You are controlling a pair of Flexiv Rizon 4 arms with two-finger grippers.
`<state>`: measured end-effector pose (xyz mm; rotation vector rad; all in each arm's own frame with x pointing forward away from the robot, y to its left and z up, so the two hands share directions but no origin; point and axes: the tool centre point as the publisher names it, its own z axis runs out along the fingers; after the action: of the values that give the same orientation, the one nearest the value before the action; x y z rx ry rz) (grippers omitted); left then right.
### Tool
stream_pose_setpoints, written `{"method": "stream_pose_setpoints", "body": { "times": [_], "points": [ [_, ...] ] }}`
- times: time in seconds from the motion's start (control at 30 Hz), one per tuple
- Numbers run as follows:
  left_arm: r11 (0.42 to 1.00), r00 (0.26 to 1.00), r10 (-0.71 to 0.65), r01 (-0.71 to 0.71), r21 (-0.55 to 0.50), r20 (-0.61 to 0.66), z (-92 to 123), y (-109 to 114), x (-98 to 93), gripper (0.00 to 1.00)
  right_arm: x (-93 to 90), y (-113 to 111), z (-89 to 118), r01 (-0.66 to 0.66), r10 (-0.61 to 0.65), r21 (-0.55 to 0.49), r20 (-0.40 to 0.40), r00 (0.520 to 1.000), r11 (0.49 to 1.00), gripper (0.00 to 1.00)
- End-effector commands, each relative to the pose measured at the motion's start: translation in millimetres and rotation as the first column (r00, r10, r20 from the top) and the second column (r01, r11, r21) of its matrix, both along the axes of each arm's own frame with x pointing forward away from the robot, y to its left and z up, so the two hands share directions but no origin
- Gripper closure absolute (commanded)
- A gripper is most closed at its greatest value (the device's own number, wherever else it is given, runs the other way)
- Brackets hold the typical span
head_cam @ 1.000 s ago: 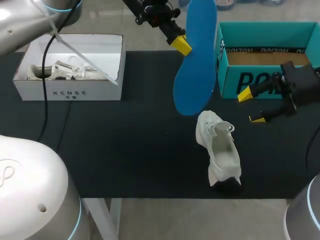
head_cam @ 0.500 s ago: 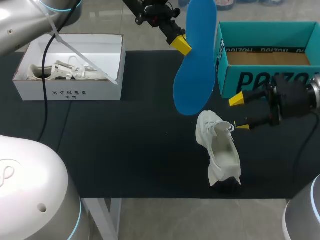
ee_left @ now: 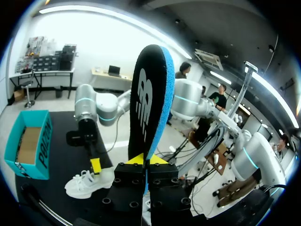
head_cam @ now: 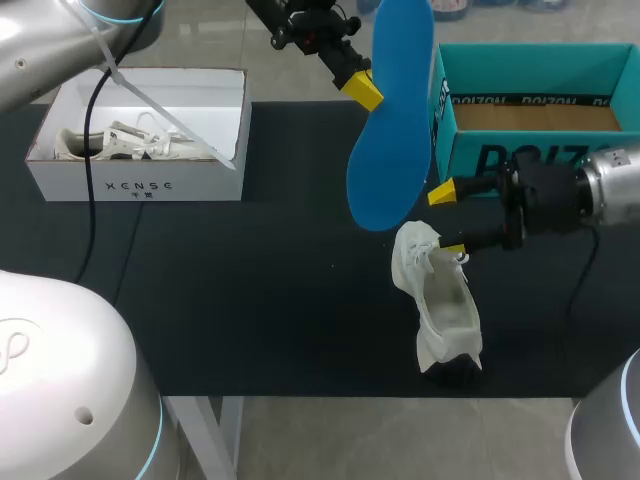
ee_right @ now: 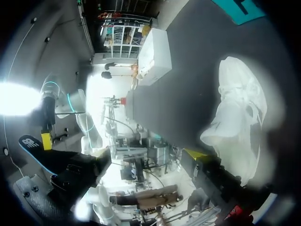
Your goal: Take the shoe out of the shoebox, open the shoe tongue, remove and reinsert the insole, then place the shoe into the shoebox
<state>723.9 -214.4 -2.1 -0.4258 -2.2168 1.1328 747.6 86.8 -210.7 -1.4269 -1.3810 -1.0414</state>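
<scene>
The teal shoebox (head_cam: 540, 110) stood open at the far right of the table (head_cam: 250, 290), its brown cardboard floor showing inside. A white box (head_cam: 140, 175) at the far left held a second shoe (head_cam: 110, 142), pale, with loose laces. The left tool (ee_left: 146, 159) was clamped on the blue insole (head_cam: 392, 130) (black on its other face), holding it upright above the table. The white shoe (head_cam: 440, 300) lay on the table in front of the shoebox, outside it. The right tool (head_cam: 446, 220) was spread wide and gripped nothing, its lower tip at the shoe's laces.
</scene>
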Motion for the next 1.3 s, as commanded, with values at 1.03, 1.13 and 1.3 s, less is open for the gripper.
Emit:
{"method": "stream_pose_setpoints", "body": {
  "times": [1.03,1.13,1.3],
  "points": [
    [1.000,1.000,-0.001,0.001,0.000,0.001,0,0,0.3,1.00,37.4,1,1,-0.006,0.004,0.074,0.020,1.000,0.997,0.00],
    [1.000,1.000,-0.001,0.001,0.000,0.001,0,0,0.3,1.00,37.4,1,1,-0.006,0.004,0.074,0.020,1.000,0.997,0.00],
    [1.000,1.000,-0.001,0.001,0.000,0.001,0,0,0.3,1.00,37.4,1,1,-0.006,0.004,0.074,0.020,1.000,0.997,0.00]
  ]
}}
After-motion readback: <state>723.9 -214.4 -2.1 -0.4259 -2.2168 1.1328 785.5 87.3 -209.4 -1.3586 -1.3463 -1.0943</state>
